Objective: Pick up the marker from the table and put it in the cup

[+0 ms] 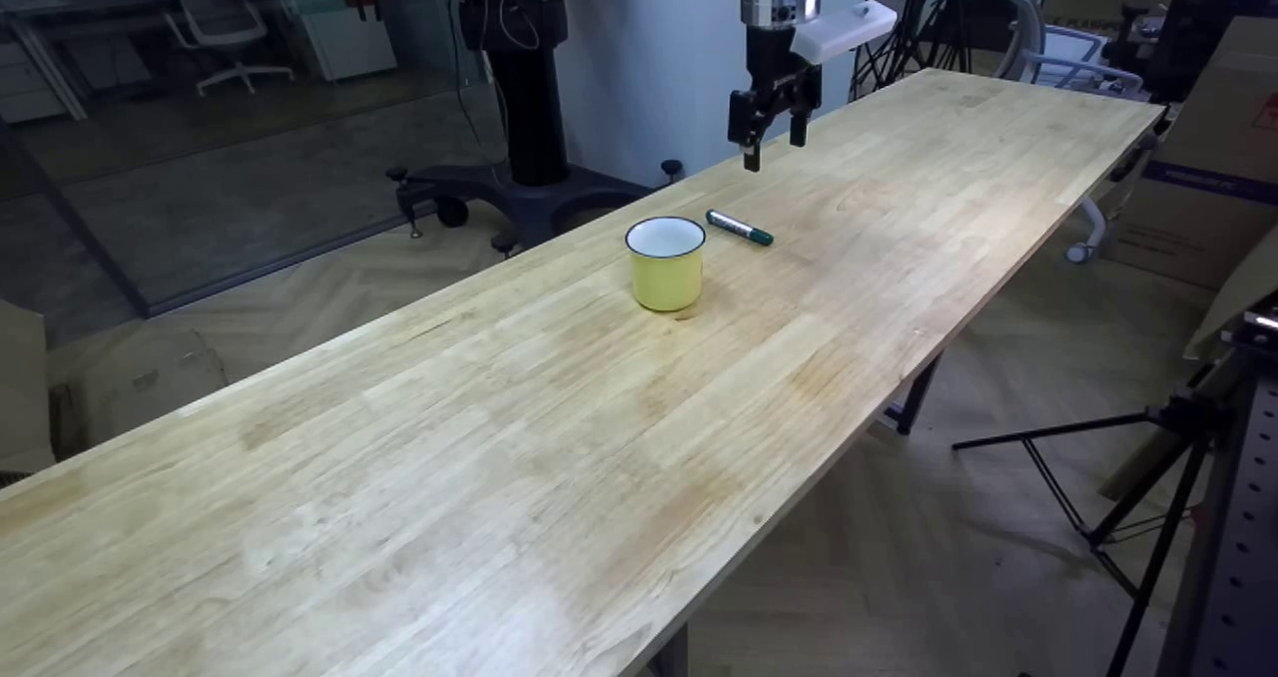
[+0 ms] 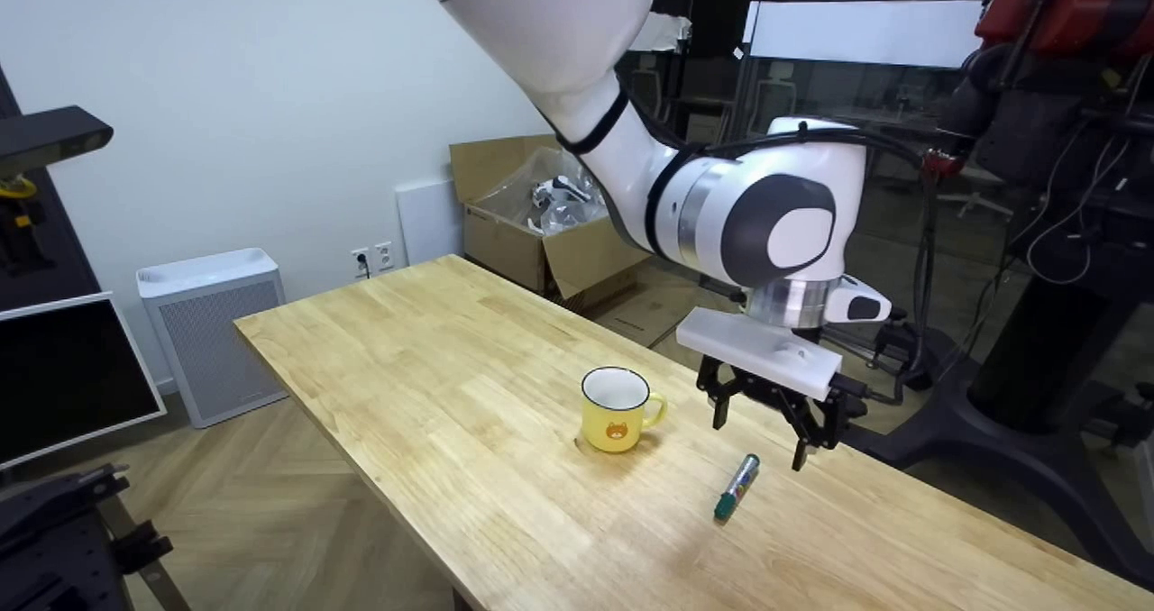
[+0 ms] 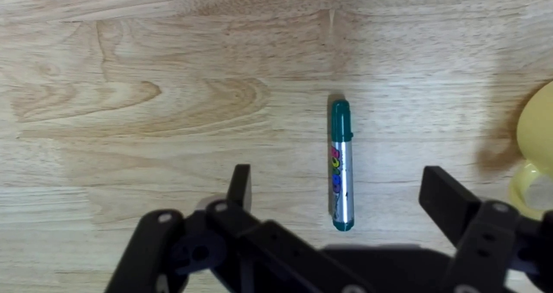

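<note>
The marker [image 1: 739,228] has a silver barrel with green ends and lies flat on the light wood table [image 1: 499,437]. It also shows in an exterior view [image 2: 737,487] and upright in the wrist view [image 3: 342,167]. The yellow cup [image 1: 667,283] with a white inside and dark rim stands upright near the marker. Its handle and bear print face an exterior view [image 2: 597,426]. In the wrist view, only part of the cup [image 3: 538,128] shows at the right edge. My gripper [image 3: 336,174] is open and empty above the table, its fingers on either side of the marker, not touching it.
A black wheeled stand [image 1: 534,108] is beside the table's far long edge. A black tripod [image 1: 1188,417] stands on the floor near the opposite edge. An open cardboard box [image 2: 505,255] and a white air purifier [image 2: 216,341] stand beyond the table's end.
</note>
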